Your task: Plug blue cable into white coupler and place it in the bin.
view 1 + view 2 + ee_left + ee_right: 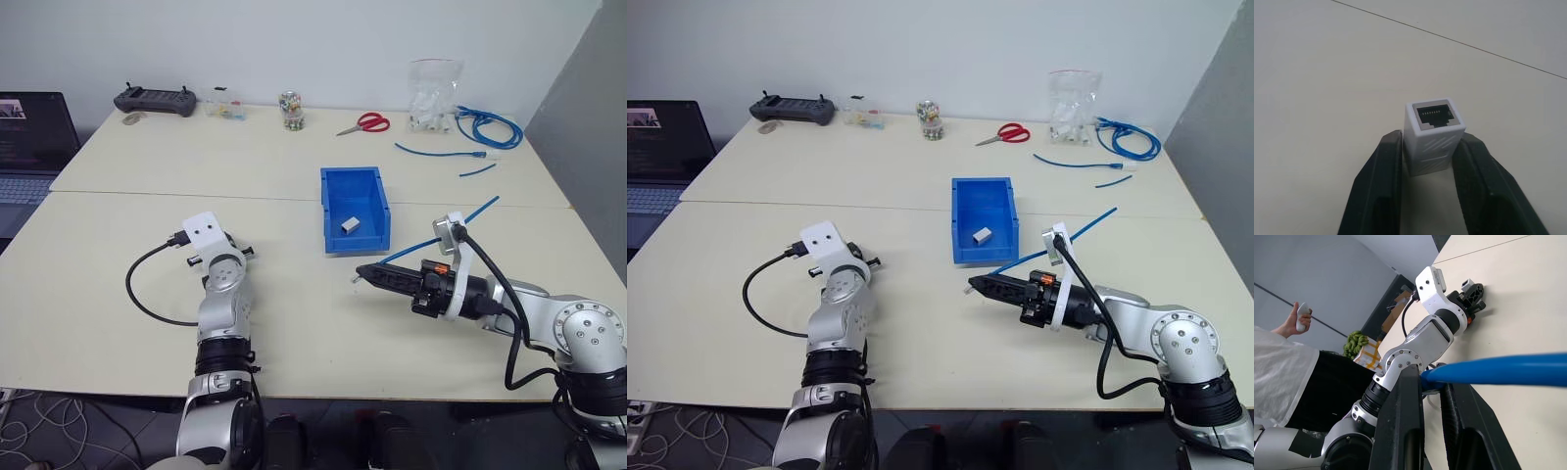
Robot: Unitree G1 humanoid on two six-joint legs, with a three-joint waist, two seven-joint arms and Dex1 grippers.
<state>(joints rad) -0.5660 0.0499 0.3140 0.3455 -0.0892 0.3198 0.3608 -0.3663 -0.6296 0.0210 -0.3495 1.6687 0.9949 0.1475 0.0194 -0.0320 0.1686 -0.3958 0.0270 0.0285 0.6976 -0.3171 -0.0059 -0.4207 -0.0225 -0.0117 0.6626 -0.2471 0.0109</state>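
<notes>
Both jaws are engaged. Left gripper (1427, 161) has its two black fingers (1376, 186) drawn in narrow against the sides of the white coupler (1431, 139), which stands between them with its socket opening facing up, in view of the wrist camera; bare table (1327, 73) lies just beyond it. Right gripper (1432, 396) is clamped narrow on the blue cable (1508, 369), gripped close to its end; the rest of the cable trails back past the right wrist, away from the fingertips.

Seen from the head camera, the right gripper (367, 274) points toward the left arm, and open tabletop lies between the two grippers, with nothing standing in the gap. The bin (354, 181) sits just beyond the right fingertips, slightly to the far side, and holds a second small white block (350, 224) on its floor.

Further out from the right jaws, at the far corner of the table: a coiled blue cable bundle (487, 125), loose short blue cable pieces (441, 152), a clear plastic bag (434, 93), and red-handled scissors (365, 122). Far beyond the left jaws lie a black handheld controller (155, 99) and a small jar (291, 110); a laptop (29, 137) stands off the table's left edge.

A person's hand (1298, 318) holding a small white object appears in the right wrist view, well apart from both arms.
</notes>
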